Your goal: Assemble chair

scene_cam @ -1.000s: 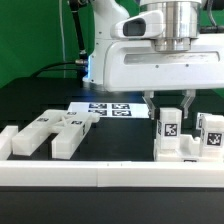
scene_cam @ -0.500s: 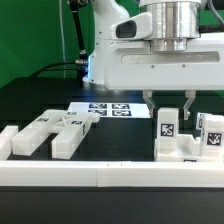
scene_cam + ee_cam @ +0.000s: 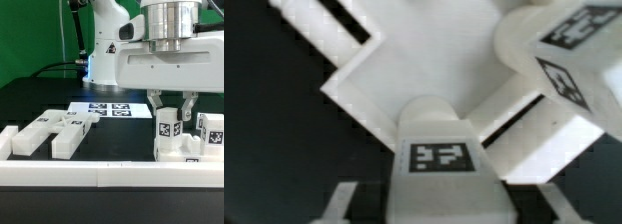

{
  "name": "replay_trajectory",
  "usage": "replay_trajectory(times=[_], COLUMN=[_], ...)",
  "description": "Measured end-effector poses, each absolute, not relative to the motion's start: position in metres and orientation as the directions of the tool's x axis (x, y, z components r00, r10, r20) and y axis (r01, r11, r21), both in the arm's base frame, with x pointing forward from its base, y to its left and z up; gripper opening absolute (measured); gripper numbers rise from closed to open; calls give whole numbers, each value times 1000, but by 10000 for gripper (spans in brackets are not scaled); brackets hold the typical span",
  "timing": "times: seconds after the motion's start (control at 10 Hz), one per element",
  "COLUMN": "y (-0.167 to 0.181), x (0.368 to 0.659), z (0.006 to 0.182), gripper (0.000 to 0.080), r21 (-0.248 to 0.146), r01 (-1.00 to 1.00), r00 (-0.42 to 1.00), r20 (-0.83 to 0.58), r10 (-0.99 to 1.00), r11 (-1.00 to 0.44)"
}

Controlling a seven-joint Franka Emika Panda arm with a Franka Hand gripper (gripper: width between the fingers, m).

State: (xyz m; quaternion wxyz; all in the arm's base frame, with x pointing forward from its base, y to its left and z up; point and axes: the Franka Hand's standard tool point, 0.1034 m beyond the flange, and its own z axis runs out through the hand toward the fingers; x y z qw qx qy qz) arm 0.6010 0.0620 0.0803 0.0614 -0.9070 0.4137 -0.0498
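On the exterior view's left, loose white chair pieces (image 3: 45,135) lie flat on the black table (image 3: 40,100), behind the white rail (image 3: 100,176). The marker board (image 3: 105,108) lies in the middle. Toward the right, the gripper (image 3: 171,110) reaches down, its jaws pinching an upright tagged chair piece (image 3: 168,128). Another tagged piece (image 3: 211,135) stands just beside it, further right.

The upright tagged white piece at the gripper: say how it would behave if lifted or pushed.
The upright tagged piece looks chunky and moulded, so it is probably stiff. Its smooth white faces may slip in the gripper. Standing taller than wide, it might tip if pushed high.
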Motion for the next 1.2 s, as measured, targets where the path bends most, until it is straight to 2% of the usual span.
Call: replay_trajectory(times=[0.2, 0.4, 0.7, 0.9, 1.0, 1.1, 1.2], y=[65, 65, 65, 66, 66, 68, 68], x=[601, 601, 601, 600, 599, 600, 601], z=[80, 80, 80, 80, 79, 80, 82], gripper=[291, 291, 291, 536, 536, 625, 642], r21=[-161, -161, -160, -154, -147, -143, -142], r01=[-864, -911, -924, -898, -868, -819, -773], r00=[482, 387, 355, 418, 481, 562, 623], r20=[2, -16, -22, -16, -7, 5, 15], r10=[-876, -922, -935, -908, -877, -827, -782], r11=[-476, -380, -347, -411, -474, -556, -618])
